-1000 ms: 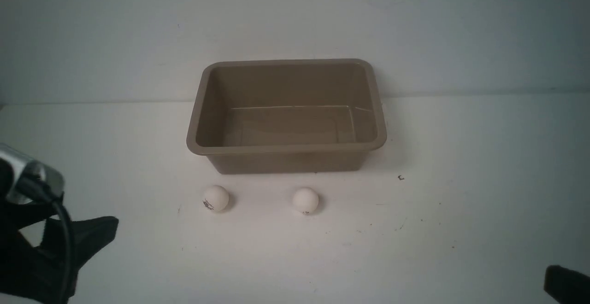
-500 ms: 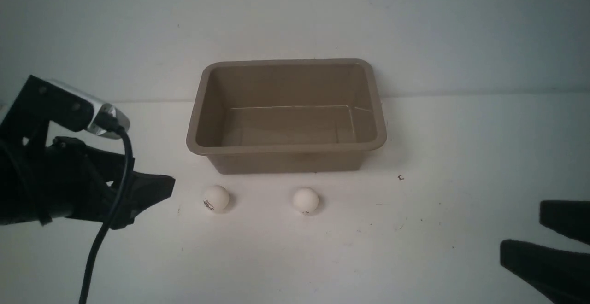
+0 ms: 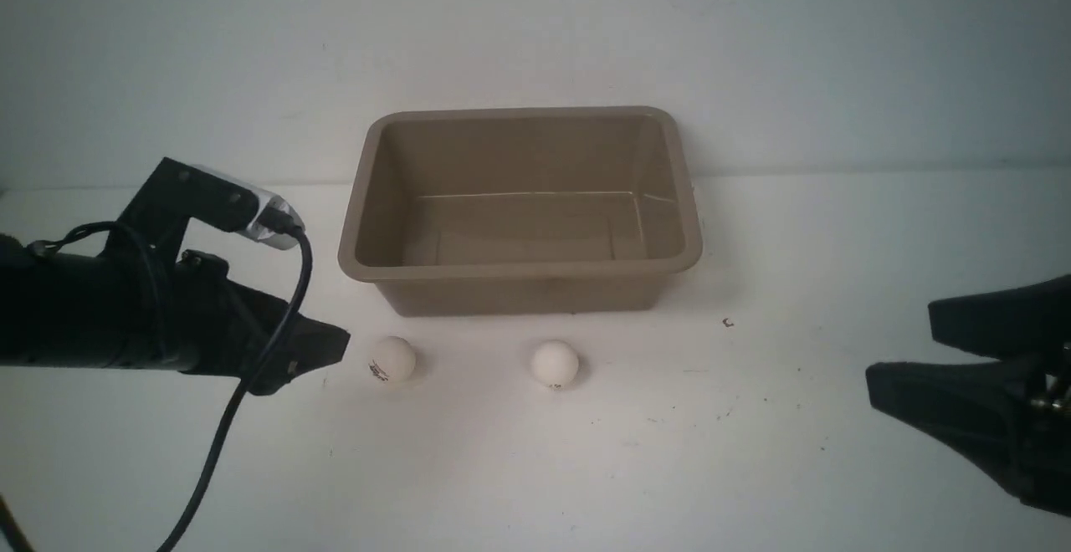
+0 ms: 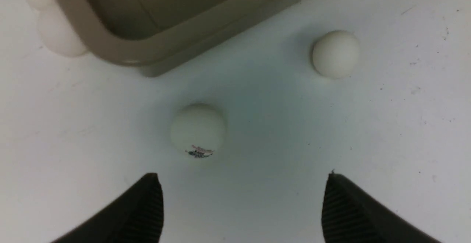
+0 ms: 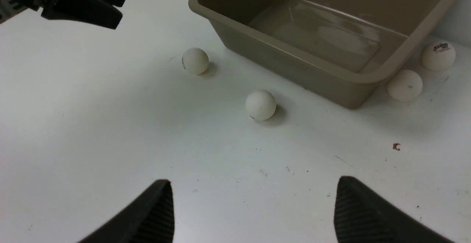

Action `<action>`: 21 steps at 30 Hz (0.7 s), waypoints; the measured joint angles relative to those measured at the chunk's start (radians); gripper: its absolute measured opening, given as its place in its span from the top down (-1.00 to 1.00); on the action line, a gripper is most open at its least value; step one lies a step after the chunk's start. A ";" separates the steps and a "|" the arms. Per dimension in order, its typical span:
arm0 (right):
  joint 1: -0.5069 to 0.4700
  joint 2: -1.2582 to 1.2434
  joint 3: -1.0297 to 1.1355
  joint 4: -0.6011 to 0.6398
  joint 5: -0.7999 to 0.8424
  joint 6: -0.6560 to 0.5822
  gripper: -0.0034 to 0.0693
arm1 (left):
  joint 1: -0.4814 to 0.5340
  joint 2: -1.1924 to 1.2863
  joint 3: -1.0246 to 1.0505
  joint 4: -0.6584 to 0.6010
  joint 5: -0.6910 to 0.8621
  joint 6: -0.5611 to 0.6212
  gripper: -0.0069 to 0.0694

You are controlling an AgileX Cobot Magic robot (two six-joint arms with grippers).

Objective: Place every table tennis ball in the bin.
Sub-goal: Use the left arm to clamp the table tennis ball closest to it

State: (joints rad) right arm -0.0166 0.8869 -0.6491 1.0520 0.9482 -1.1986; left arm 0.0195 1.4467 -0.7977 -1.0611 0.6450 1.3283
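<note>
The taupe bin stands empty at the middle of the table. Two white table tennis balls lie just in front of it: a left ball with a dark logo and a right ball. My left gripper is open, well above the table and just left of the logo ball, which lies a little beyond its fingertips and apart from them. My right gripper is open and holds nothing, far right of the balls. Two more balls lie against the bin's right end.
White wall runs close behind the bin. In the left wrist view pale round shapes show beside the bin's left end. A small dark speck marks the table right of the bin. A black cable hangs from the left wrist.
My left arm has swung down and to the right, bringing its open gripper close to the logo ball. My right gripper has come in from the lower right corner. The balls and bin have not moved.
</note>
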 joint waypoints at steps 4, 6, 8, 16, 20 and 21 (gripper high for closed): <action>0.000 0.034 0.000 0.001 -0.002 -0.025 -0.54 | -0.078 0.042 -0.037 0.034 -0.040 0.005 -0.54; 0.000 0.037 0.000 0.002 -0.002 -0.033 -0.54 | -0.102 0.071 -0.046 0.051 -0.062 -0.004 -0.54; 0.000 0.037 -0.001 0.004 -0.003 -0.039 -0.54 | -0.119 0.105 -0.047 0.059 -0.097 -0.028 -0.54; 0.000 0.037 -0.001 0.004 -0.003 -0.046 -0.54 | -0.127 0.192 -0.056 0.053 -0.230 -0.049 -0.54; 0.000 0.037 -0.001 0.005 -0.003 -0.049 -0.54 | -0.127 0.225 -0.070 0.008 -0.236 -0.038 -0.54; 0.000 0.037 -0.001 0.007 -0.003 -0.049 -0.54 | -0.127 0.232 -0.074 0.004 -0.236 -0.035 -0.54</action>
State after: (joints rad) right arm -0.0166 0.9243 -0.6502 1.0589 0.9451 -1.2478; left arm -0.1079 1.6789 -0.8713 -1.0575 0.4087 1.2934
